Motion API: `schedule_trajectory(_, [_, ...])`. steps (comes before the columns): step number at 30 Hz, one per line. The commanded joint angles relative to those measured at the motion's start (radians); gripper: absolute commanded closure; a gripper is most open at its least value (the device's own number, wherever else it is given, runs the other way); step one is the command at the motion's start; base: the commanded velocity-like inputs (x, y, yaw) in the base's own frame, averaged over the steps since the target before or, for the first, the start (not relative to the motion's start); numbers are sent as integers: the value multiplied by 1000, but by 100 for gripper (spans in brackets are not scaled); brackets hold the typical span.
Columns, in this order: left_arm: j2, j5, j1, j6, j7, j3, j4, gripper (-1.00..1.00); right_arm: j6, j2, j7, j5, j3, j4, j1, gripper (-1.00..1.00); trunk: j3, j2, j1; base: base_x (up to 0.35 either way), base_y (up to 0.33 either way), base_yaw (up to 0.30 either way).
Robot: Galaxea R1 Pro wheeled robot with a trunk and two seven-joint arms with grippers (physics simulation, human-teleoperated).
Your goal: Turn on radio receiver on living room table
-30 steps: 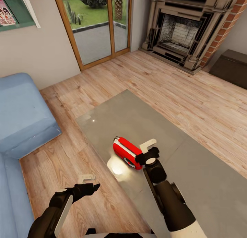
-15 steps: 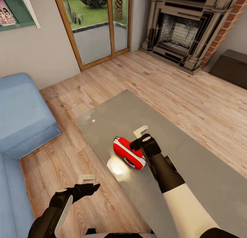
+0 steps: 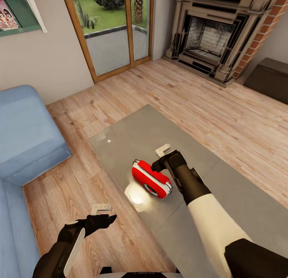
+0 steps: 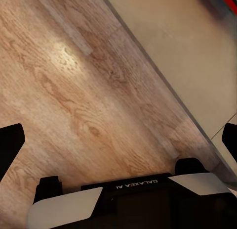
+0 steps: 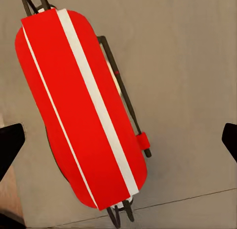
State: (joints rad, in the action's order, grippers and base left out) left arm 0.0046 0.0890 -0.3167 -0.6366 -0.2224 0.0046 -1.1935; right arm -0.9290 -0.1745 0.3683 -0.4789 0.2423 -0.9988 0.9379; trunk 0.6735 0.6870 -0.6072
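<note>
Across the living room, light wood floor [image 3: 208, 105] is spreading from a wood-framed glass door [image 3: 114, 33] and a brick fireplace [image 3: 216, 33] toward a blue sofa [image 3: 28, 142] at the left. Nearer, the tabletop [image 3: 132, 137], a large glossy grey-beige slab, is running diagonally through the head view and reflecting a bright spot of light.

The radio receiver [image 3: 151, 178] is lying on the tabletop near its left edge, with its red body and white trim showing. Its long axis is running diagonally, from the far left toward the near right. In the right wrist view the radio receiver [image 5: 81, 108] is sitting directly below the camera, its thin handle and a small red knob lying along one side.

The right arm is reaching over the tabletop, and the right pincer [image 3: 162, 154] is hovering just beyond the radio receiver on its far right side, close above it but apparently not touching. Its fingers are standing wide apart at the edges of the right wrist view, holding nothing. This arm is clearly the nearer one.

The left pincer [image 3: 105, 214] is hanging over the floor, well apart from the radio receiver, and is likewise spread wide and empty. Judged from this layout, a short move toward the near left and down would be bringing the right pincer onto the receiver.
</note>
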Motion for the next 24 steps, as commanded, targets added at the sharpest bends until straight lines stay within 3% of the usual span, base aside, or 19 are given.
schedule_trajectory(1, [0, 0, 0, 0, 0, 0, 0, -100, 0, 0, 2, 0, -1, 5, 3, -100, 0, 0, 0, 0, 0, 0])
schedule_trajectory(7, [0, 0, 1, 0, 0, 0, 0, -100, 6, 0, 10, 0, -3, 33, 30, -100, 0, 0, 0, 0, 0, 0])
schedule_trajectory(17, [-1, 1, 1, 0, 0, 0, 0, -100, 25, 0, 12, 3, -5, 157, 105, -100, 0, 0, 0, 0, 0, 0])
schedule_trajectory(18, [-2, 1, 0, 0, 0, 0, 0, -100, 49, 0, 11, 3, -6, 218, 132, -100, 0, 0, 0, 0, 0, 0])
schedule_trajectory(24, [-2, 2, 0, 0, 1, 0, 0, -100, 89, 0, 11, 19, -17, 308, 169, -100, 0, 0, 0, 0, 0, 0])
